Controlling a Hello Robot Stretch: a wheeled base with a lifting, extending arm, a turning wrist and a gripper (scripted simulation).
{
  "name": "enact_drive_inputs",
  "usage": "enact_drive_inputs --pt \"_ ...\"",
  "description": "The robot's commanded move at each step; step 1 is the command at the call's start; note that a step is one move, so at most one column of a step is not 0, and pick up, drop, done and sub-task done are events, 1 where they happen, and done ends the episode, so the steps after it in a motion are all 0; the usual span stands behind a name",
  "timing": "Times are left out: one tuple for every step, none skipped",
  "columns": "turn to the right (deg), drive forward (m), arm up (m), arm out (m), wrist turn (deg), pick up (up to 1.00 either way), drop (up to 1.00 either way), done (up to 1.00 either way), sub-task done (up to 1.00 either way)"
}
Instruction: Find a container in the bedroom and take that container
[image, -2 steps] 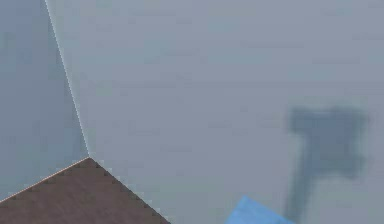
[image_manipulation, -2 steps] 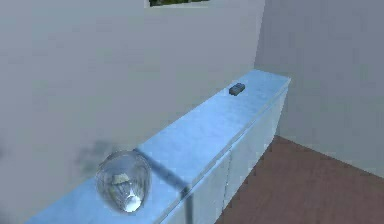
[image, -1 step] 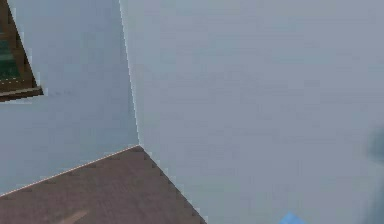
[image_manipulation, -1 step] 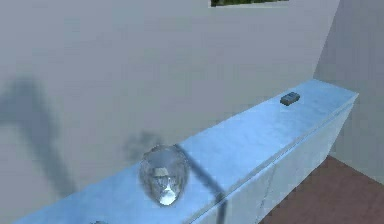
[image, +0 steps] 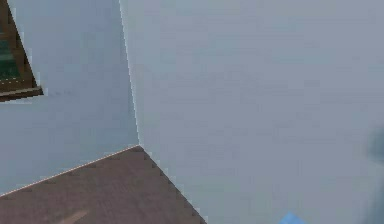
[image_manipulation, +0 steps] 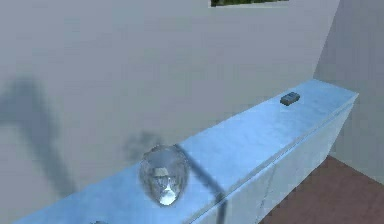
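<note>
The rounded glass container (image_manipulation: 165, 178) sits on the long pale-blue cabinet (image_manipulation: 250, 125) against the wall, so I'd say found, not taken yet. Reaching and grabbing are left to do, and I can't tell the gripper's state.

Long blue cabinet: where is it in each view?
Forward view: blue cabinet, a small sliver at the bottom edge, right of middle; likely its end.
Arm side view: it runs diagonally from lower left to middle right.
Shared landmark: the brown floor.
</note>
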Motion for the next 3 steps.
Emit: enact_drive_inputs --pt "0.0 0.00 0.36 0.00 0.0 0.00 0.00 0.00 0.00" --pt "0.0 0.00 0.00 0.12 0.0 0.00 0.00 0.00 0.00" --pt "0.0 0.00 0.00 0.00 45.0 0.00 0.00 0.00 0.00"
